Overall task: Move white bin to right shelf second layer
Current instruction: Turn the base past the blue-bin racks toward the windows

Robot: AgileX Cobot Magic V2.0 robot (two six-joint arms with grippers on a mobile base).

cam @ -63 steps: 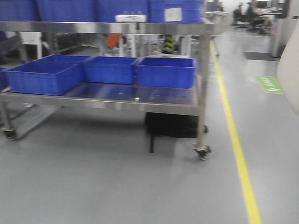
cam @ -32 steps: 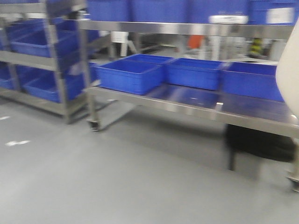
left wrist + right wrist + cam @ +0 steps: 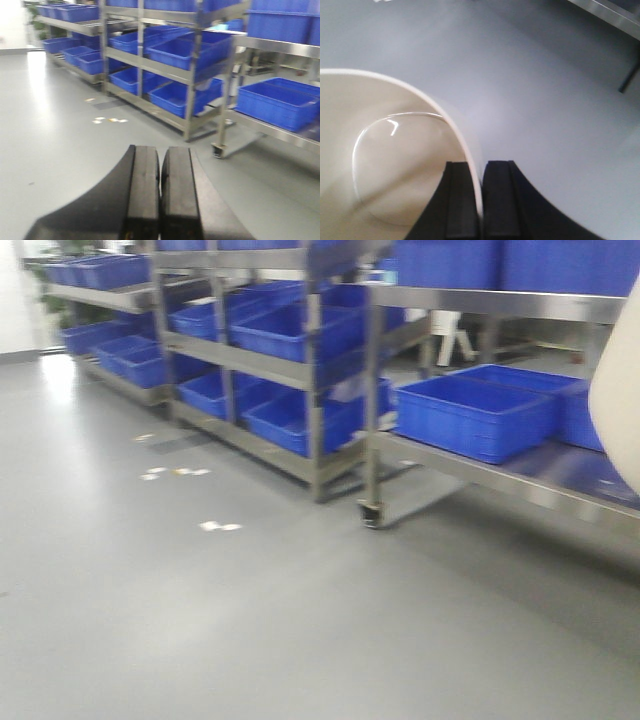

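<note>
The white bin point(image 3: 385, 165) is cream-white and glossy; I see down into its mouth in the right wrist view. My right gripper point(image 3: 481, 200) is shut on its rim, one finger inside the wall and one outside, and holds it above the grey floor. In the front view the bin's wall point(image 3: 618, 400) fills the right edge. My left gripper point(image 3: 160, 185) is shut and empty, held over the floor and facing the racks. I cannot make out a rack level with white rollers in these views.
Steel racks point(image 3: 312, 370) with sloping levels full of blue crates point(image 3: 295, 330) stand ahead and to the left. A wheeled steel table point(image 3: 520, 480) with blue crates point(image 3: 470, 415) is at the right, its caster point(image 3: 371, 513) near the middle. White marks point(image 3: 218, 527) lie on the floor.
The front view has swung left: the steel table slid to the right edge and the racks of blue crates came into view. The bin stays at the right edge.
</note>
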